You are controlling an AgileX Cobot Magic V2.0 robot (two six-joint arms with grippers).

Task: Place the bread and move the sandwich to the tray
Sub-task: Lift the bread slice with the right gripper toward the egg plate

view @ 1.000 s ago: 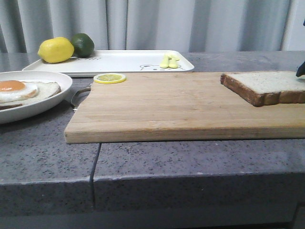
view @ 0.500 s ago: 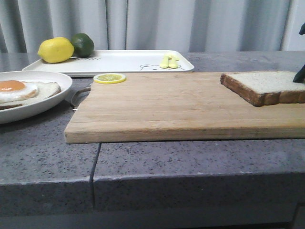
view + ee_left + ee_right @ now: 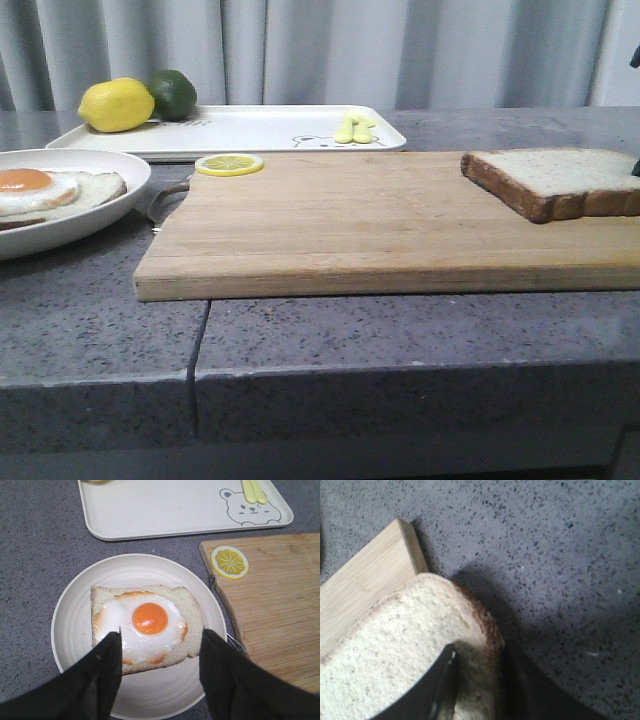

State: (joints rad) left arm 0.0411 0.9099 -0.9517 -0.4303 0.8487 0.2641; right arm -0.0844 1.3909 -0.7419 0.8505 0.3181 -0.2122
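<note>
right end effector (image 3: pixel 477 680) further off-frame than before, clamped on half-hidden bread (image 3: pixel 395 650)

The bread (image 3: pixel 560 180) lies flat on the board's (image 3: pixel 350 220) right end. The sandwich (image 3: pixel 146 627) sits left of the board; the tray (image 3: pixel 250 128) lies behind it.

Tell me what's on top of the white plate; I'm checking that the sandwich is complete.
On the plate lies one bread slice topped with a fried egg. The egg hides most of the slice's top; anything beneath the slice can't be seen.
</note>
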